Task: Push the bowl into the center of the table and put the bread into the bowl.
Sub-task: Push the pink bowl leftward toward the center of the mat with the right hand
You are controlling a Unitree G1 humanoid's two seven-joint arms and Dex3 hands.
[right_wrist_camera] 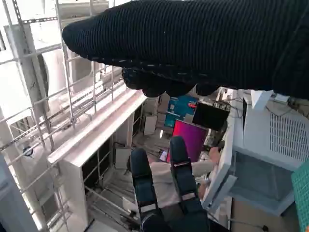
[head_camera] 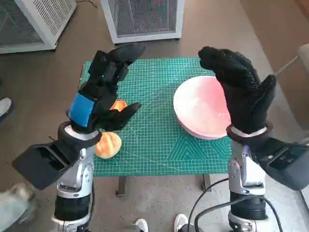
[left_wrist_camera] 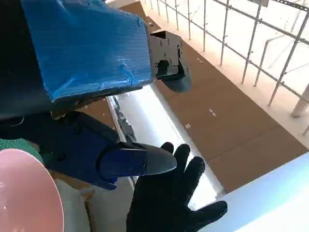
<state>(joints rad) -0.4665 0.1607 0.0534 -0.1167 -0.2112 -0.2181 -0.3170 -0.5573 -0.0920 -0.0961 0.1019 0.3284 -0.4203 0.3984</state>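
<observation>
A pink bowl [head_camera: 200, 108] sits on the right part of the green mat [head_camera: 159, 140]; its rim also shows in the left wrist view [left_wrist_camera: 24, 193]. A golden bread roll [head_camera: 108, 144] lies near the mat's front left edge, just below my left hand [head_camera: 104, 87]. That hand is raised above the mat with its fingers spread and holds nothing. A second orange piece [head_camera: 119, 105] is partly hidden behind it. My gloved right hand [head_camera: 240, 89] is raised upright over the bowl's right side, empty, and shows in the left wrist view [left_wrist_camera: 169, 198].
Two white mesh cabinets [head_camera: 145, 19] [head_camera: 29, 24] stand on the floor beyond the table. A person's shoes [head_camera: 159, 224] are at the front edge and another shoe [head_camera: 5, 107] at the left. A cable [head_camera: 207, 205] runs beside my right arm.
</observation>
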